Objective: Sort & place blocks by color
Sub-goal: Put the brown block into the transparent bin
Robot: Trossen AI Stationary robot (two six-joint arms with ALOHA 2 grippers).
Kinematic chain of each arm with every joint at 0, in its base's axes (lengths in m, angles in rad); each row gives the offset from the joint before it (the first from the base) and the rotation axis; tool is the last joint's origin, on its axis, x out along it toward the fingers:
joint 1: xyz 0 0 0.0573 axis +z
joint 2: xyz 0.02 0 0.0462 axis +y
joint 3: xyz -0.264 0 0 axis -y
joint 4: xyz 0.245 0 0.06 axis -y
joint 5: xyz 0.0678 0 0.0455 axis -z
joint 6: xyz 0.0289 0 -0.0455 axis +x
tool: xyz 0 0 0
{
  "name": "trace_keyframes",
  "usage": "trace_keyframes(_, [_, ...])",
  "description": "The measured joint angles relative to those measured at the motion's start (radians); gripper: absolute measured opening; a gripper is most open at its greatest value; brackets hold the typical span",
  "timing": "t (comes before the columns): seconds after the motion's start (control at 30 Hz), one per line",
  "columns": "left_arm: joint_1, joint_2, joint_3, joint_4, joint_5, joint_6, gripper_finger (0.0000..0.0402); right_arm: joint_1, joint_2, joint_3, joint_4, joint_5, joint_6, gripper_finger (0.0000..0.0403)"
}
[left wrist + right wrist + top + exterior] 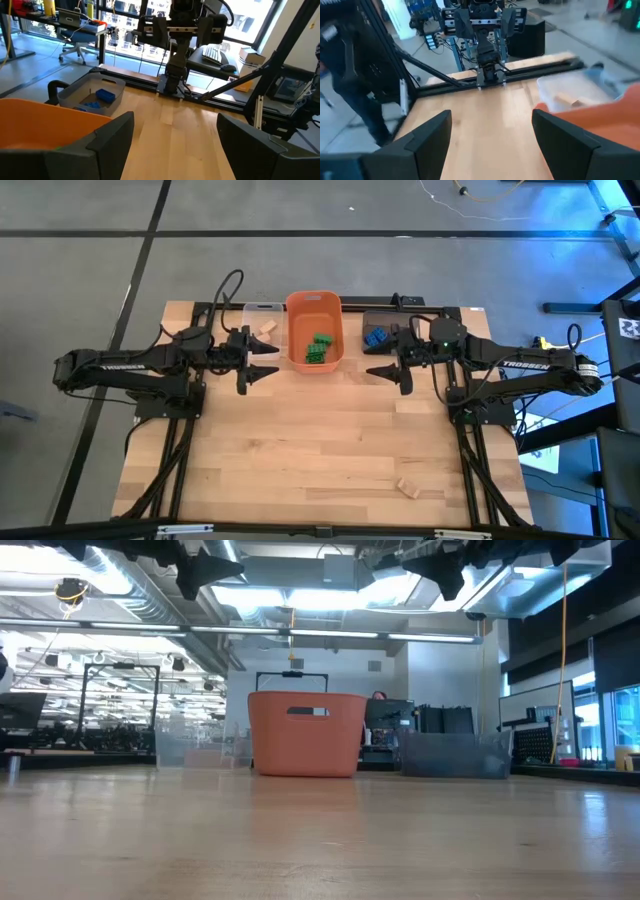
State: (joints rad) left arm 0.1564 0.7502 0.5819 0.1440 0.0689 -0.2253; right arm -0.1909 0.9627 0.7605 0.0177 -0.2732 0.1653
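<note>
Green blocks (pixel 320 347) lie in the orange bin (pixel 297 330) at the table's far middle. Blue blocks (pixel 375 337) lie in the grey-brown bin (pixel 368 319) to its right and show in the left wrist view (pixel 102 95). A tan block (pixel 267 329) lies in the clear bin (pixel 252 313) to its left and shows in the right wrist view (pixel 567 98). One tan block lies on the table near the near right corner. My left gripper (pixel 268 372) is open and empty, just left of the orange bin. My right gripper (pixel 376 371) is open and empty, just right of it.
The three bins stand in a row along the table's far edge. The broad wooden tabletop (pixel 320 440) lies between the arms and the near edge. The arm bases and their cables (pixel 165 395) sit at the table's left and right sides.
</note>
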Motion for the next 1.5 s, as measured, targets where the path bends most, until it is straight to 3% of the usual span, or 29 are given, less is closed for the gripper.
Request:
trace_keyframes(0.17, [0.000,0.000,0.000,0.000,0.000,0.000,0.0277,0.046,0.003,0.001,-0.047,-0.075,0.254,0.0276])
trace_keyframes(0.33, [0.000,0.000,0.000,-0.001,0.000,0.000,0.0277,0.250,0.005,0.013,-0.268,-0.112,0.494,0.0276])
trace_keyframes(0.5, [0.000,0.000,0.000,-0.001,0.000,-0.001,0.0277,0.518,0.070,0.122,-0.507,-0.009,0.673,0.0276])
trace_keyframes(0.63, [0.000,0.000,0.000,-0.001,-0.001,0.000,0.0277,0.695,0.204,0.262,-0.802,0.091,0.862,0.0276])
trace_keyframes(0.73, [0.000,0.000,0.000,-0.001,-0.001,0.002,0.0277,0.802,0.321,0.326,-0.950,0.104,1.013,0.0276])
trace_keyframes(0.93, [0.000,0.000,0.000,-0.002,-0.001,0.051,0.0277,0.912,0.523,0.341,-0.913,0.072,1.347,0.0276])
trace_keyframes(1.1, [0.000,0.000,0.000,-0.002,-0.001,0.052,0.0277,0.939,0.662,0.341,-0.848,0.036,1.494,0.0276])
trace_keyframes(1.5, [0.000,0.000,0.000,-0.002,-0.001,0.053,0.0277,0.941,0.859,0.341,-0.764,0.040,1.532,0.0276])
